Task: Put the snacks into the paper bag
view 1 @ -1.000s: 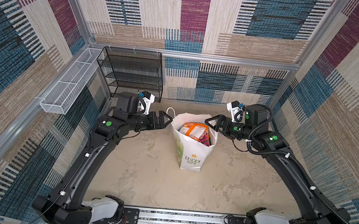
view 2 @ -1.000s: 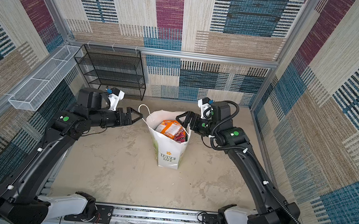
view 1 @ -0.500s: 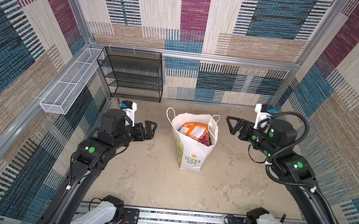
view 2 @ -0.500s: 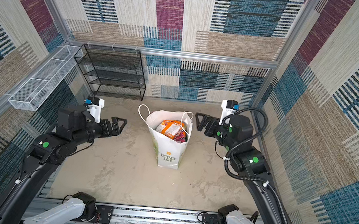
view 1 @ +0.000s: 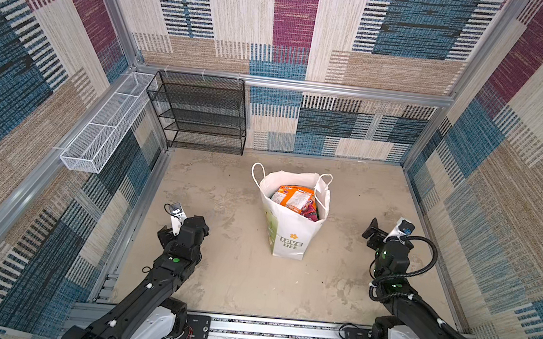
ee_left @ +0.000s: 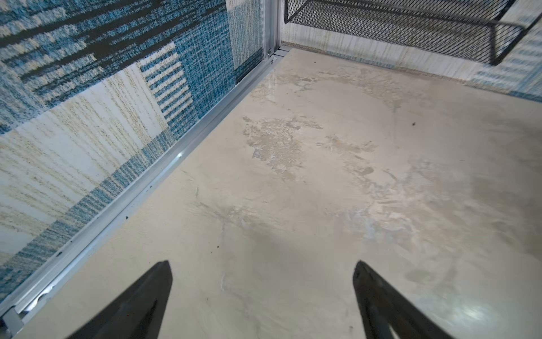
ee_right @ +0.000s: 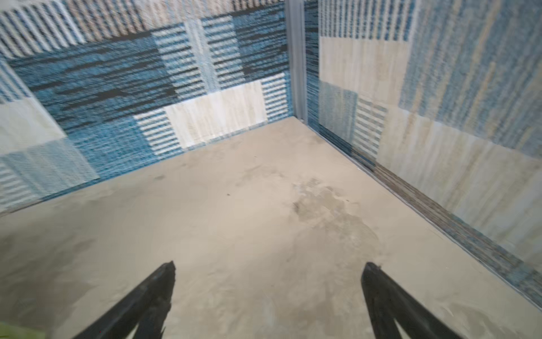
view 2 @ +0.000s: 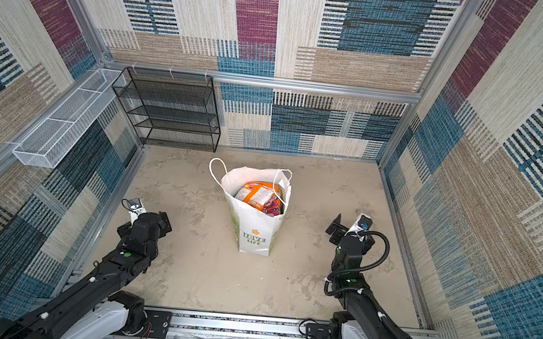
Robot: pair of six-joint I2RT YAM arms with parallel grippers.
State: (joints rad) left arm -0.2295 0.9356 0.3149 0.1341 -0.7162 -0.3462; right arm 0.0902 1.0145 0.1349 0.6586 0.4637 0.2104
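Two empty tools, left gripper [ee_left: 262, 265] and right gripper [ee_right: 268, 265], hang spread wide, well clear of the paper bag [view 1: 292, 230], likely because the snacks [view 1: 294, 197] already sit inside.

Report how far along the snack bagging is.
Done: the snacks sit inside the upright paper bag. In hand: nothing; the left gripper and right gripper are open, empty, well apart from the bag. Left: no packet shows loose on the table, so the job looks finished.
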